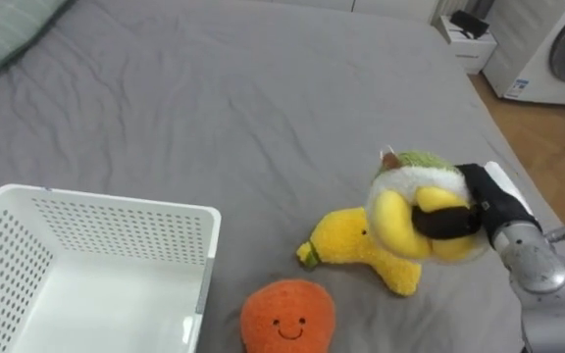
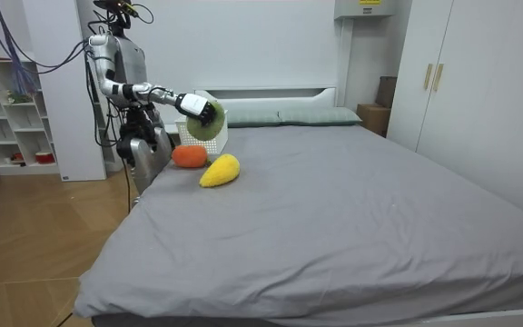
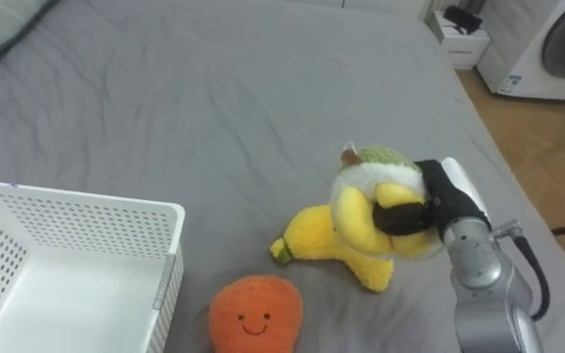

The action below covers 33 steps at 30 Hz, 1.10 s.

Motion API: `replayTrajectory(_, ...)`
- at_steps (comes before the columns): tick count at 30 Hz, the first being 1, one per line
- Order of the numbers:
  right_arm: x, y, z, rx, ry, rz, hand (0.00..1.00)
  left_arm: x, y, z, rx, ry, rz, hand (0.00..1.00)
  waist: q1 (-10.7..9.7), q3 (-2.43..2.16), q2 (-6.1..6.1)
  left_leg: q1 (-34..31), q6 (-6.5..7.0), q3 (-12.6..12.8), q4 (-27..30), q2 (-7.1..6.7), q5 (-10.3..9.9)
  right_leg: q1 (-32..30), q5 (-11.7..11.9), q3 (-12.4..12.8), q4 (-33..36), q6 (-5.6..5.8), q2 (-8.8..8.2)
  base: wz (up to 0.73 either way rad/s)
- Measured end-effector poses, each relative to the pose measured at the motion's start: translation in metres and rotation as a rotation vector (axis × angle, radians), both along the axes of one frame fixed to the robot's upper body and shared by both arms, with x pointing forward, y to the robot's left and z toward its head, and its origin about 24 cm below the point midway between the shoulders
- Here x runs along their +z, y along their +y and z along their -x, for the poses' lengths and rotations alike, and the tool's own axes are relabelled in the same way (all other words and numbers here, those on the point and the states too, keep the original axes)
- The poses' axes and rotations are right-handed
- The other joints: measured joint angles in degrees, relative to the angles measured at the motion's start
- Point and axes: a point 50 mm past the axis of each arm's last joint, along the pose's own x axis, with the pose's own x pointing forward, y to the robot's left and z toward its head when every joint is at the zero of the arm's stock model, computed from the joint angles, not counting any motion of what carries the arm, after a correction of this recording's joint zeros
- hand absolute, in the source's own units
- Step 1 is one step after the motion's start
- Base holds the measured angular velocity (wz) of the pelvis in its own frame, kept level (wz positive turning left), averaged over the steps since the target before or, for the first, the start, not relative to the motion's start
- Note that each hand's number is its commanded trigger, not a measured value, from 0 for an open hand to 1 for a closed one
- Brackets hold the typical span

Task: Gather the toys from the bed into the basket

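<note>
My right hand (image 1: 481, 204) (image 3: 441, 202) is shut on a round green, white and yellow plush toy (image 1: 407, 192) (image 3: 363, 192), held a little above the grey bed (image 1: 224, 108). Under and beside it, a yellow plush (image 1: 346, 245) (image 3: 312, 241) lies on the cover. An orange plush with a smiling face (image 1: 287, 314) (image 3: 255, 316) lies nearer me. A white perforated basket (image 1: 116, 208) (image 3: 77, 204) stands on the bed at my lower left and looks empty. In the room view I stand at the bed's side, right arm stretched out with the held toy (image 2: 205, 116).
A pillow (image 1: 8, 34) lies at the far left of the bed. Beyond the bed's right edge are wooden floor, a small white cabinet (image 1: 469, 41) and a washing machine (image 1: 557, 49). The room view has shelves (image 2: 7, 109) behind me and a wardrobe (image 2: 479, 91).
</note>
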Motion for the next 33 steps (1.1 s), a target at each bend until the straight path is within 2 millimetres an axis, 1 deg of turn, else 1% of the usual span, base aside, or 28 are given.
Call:
replayTrajectory(2, 0.003, 0.007, -0.005, 0.039, -0.001, -0.007, 1.0, 0.0, -0.002, -0.002, 0.0, -0.006, 0.005, 0.0, 0.7, 0.07, 0.2, -0.01, 0.01, -0.15, 0.0, -0.02, 0.01, 0.07, 0.0, -0.08, -0.03, 0.0, 0.0, 0.03)
replayTrajectory(3, 0.006, 0.012, -0.008, 0.063, -0.006, -0.015, 1.0, -0.001, -0.003, -0.003, -0.001, -0.009, 0.007, 0.0, 1.67, 0.12, 0.33, -0.43, 0.02, -0.38, 0.02, -0.03, 0.02, 0.07, 0.0, -0.57, -0.05, 0.01, -0.04, 0.09)
replayTrajectory(6, 0.018, 0.029, -0.018, 0.143, -0.031, -0.016, 1.0, 0.0, -0.003, -0.007, -0.005, -0.017, 0.007, 0.0, 2.15, 0.11, 0.33, -1.12, 0.01, -1.03, 0.27, -0.05, 0.05, -0.2, 0.0, -1.51, -0.14, 0.0, -0.2, 0.12)
replayTrajectory(8, 0.023, 0.034, -0.023, 0.171, -0.042, -0.017, 1.0, 0.0, -0.004, -0.01, -0.007, -0.028, 0.008, 0.0, 3.14, 0.05, 0.16, -1.13, 0.01, -1.25, 0.26, -0.1, 0.05, -0.29, -0.01, -1.76, -0.22, 0.01, -0.25, 0.08)
replayTrajectory(11, 0.03, 0.045, -0.03, 0.218, -0.045, -0.015, 1.0, 0.0, -0.002, -0.014, -0.009, -0.04, 0.004, 0.0, 4.88, -0.15, -0.69, -1.56, 0.01, -1.8, 0.3, -0.13, 0.05, -0.42, -0.02, -2.36, -0.33, 0.02, -0.22, 0.1)
replayTrajectory(12, 0.031, 0.05, -0.031, 0.234, -0.045, -0.023, 1.0, 0.001, -0.001, -0.014, 0.0, -0.042, 0.005, 0.0, 5.44, -0.31, -1.13, -1.92, 0.01, -2.18, 0.34, -0.14, 0.06, -0.38, -0.02, -2.79, -0.36, 0.02, -0.26, 0.15)
replayTrajectory(13, 0.031, 0.055, -0.033, 0.246, -0.042, -0.032, 1.0, 0.0, -0.001, -0.012, 0.008, -0.038, 0.006, 0.0, 6.09, -0.36, -1.46, -1.9, 0.01, -2.63, 0.4, -0.15, 0.06, -0.23, -0.02, -3.2, -0.36, 0.02, -0.28, 0.16)
replayTrajectory(14, 0.031, 0.058, -0.033, 0.255, -0.041, -0.035, 1.0, 0.0, -0.001, -0.012, 0.009, -0.037, 0.006, 0.0, 6.58, -0.45, -1.61, -1.87, 0.01, -2.72, 0.4, -0.15, 0.06, -0.22, -0.02, -3.29, -0.38, 0.02, -0.28, 0.15)
replayTrajectory(15, 0.032, 0.061, -0.034, 0.275, -0.038, -0.041, 1.0, 0.001, 0.0, -0.013, 0.009, -0.039, 0.005, 0.0, 7.54, -0.49, -1.84, -1.85, 0.01, -3.1, 0.47, -0.19, 0.06, -0.16, -0.01, -3.67, -0.4, 0.02, -0.34, 0.09)
replayTrajectory(17, 0.035, 0.068, -0.036, 0.305, -0.04, -0.042, 1.0, 0.001, 0.0, -0.016, 0.008, -0.045, 0.004, 0.0, 8.78, -0.47, -1.97, -1.91, 0.01, -3.34, 0.56, -0.22, 0.06, -0.04, -0.01, -4.33, -0.4, 0.02, -0.46, 0.1)
replayTrajectory(18, 0.036, 0.074, -0.038, 0.328, -0.037, -0.031, 1.0, 0.001, 0.001, -0.014, 0.009, -0.04, 0.003, 0.0, 9.6, -0.39, -1.94, -2.06, 0.01, -3.69, 0.62, -0.25, 0.06, 0.12, -0.01, -5.09, -0.4, 0.02, -0.54, 0.17)
replayTrajectory(20, 0.039, 0.083, -0.04, 0.369, -0.033, -0.023, 1.0, 0.001, 0.0, -0.013, 0.009, -0.035, 0.004, 0.0, 9.95, -0.18, -2.05, -2.7, 0.01, -5.0, 0.78, -0.48, 0.08, 0.42, -0.02, -6.51, -0.55, 0.03, -0.75, 0.27)
replayTrajectory(21, 0.04, 0.089, -0.041, 0.39, -0.026, -0.018, 1.0, 0.001, 0.0, -0.014, 0.007, -0.035, 0.005, 0.0, 10.7, -0.06, -2.14, -3.03, 0.01, -5.44, 1.0, -0.61, 0.08, 0.55, -0.02, -7.0, -1.0, 0.03, -0.85, 0.26)
replayTrajectory(22, 0.04, 0.094, -0.043, 0.409, -0.019, -0.012, 1.0, 0.001, 0.0, -0.016, 0.004, -0.034, 0.006, 0.0, 11.34, 0.3, -2.18, -3.11, 0.01, -5.96, 1.22, -0.7, 0.07, 0.87, -0.02, -7.51, -1.09, 0.03, -0.91, 0.23)
replayTrajectory(23, 0.039, 0.096, -0.043, 0.413, -0.015, -0.013, 1.0, 0.001, 0.0, -0.017, 0.001, -0.035, 0.005, 0.0, 11.61, 0.38, -2.25, -3.27, 0.01, -6.42, 1.22, -0.81, 0.07, 0.88, -0.03, -7.81, -1.11, 0.05, -0.96, 0.23)
replayTrajectory(24, 0.038, 0.098, -0.043, 0.416, -0.008, -0.024, 1.0, 0.002, 0.0, -0.02, -0.006, -0.039, 0.003, 0.0, 12.73, 0.51, -2.5, -3.54, 0.0, -6.74, 1.23, -0.88, 0.11, 0.77, -0.04, -8.1, -1.17, 0.07, -0.99, 0.2)
replayTrajectory(25, 0.035, 0.103, -0.045, 0.426, 0.005, -0.032, 0.97, 0.002, 0.0, -0.021, -0.007, -0.04, 0.002, 0.0, 13.82, 0.57, -2.65, -3.8, 0.0, -7.02, 1.34, -0.94, 0.12, 0.76, -0.04, -8.53, -1.2, 0.07, -1.04, 0.17)
replayTrajectory(26, 0.033, 0.104, -0.046, 0.429, 0.012, -0.038, 0.93, 0.002, 0.0, -0.021, -0.007, -0.039, 0.003, 0.0, 14.12, 0.61, -2.69, -3.96, 0.02, -7.24, 1.42, -0.99, 0.12, 0.76, -0.05, -8.85, -1.21, 0.08, -1.1, 0.17)
replayTrajectory(28, 0.032, 0.109, -0.049, 0.431, 0.021, -0.053, 0.9, 0.002, 0.0, -0.021, -0.027, -0.026, 0.001, 0.0, 15.64, 0.71, -2.98, -4.13, 0.06, -7.67, 1.5, -1.08, 0.19, 0.76, -0.05, -9.68, -1.2, 0.08, -1.22, 0.11)
replayTrajectory(30, 0.033, 0.116, -0.052, 0.445, 0.023, -0.062, 0.83, 0.002, 0.0, -0.02, -0.024, -0.017, 0.0, 0.0, 15.94, 0.69, -3.21, -4.36, 0.05, -8.11, 1.56, -1.15, 0.23, 0.8, -0.05, -10.33, -1.24, 0.08, -1.26, 0.07)
replayTrajectory(31, 0.033, 0.124, -0.054, 0.466, 0.026, -0.055, 0.73, 0.002, 0.0, -0.02, -0.022, -0.011, -0.006, 0.0, 16.26, 0.71, -3.25, -4.4, 0.05, -8.13, 1.56, -1.17, 0.24, 0.8, -0.05, -10.5, -1.31, 0.08, -1.26, 0.06)
replayTrajectory(32, 0.032, 0.128, -0.054, 0.476, 0.029, -0.052, 0.55, 0.002, 0.0, -0.02, -0.02, -0.008, -0.009, 0.0, 16.44, 0.69, -3.32, -4.44, 0.04, -8.13, 1.56, -1.17, 0.24, 0.8, -0.05, -10.57, -1.37, 0.08, -1.26, 0.0)
replayTrajectory(33, 0.031, 0.134, -0.053, 0.492, 0.036, -0.055, 0.38, 0.002, 0.001, -0.021, -0.019, -0.007, -0.014, 0.0, 17.04, 0.56, -3.55, -4.66, 0.05, -8.24, 1.56, -1.24, 0.25, 0.83, -0.04, -10.83, -1.7, 0.09, -1.27, 0.08)
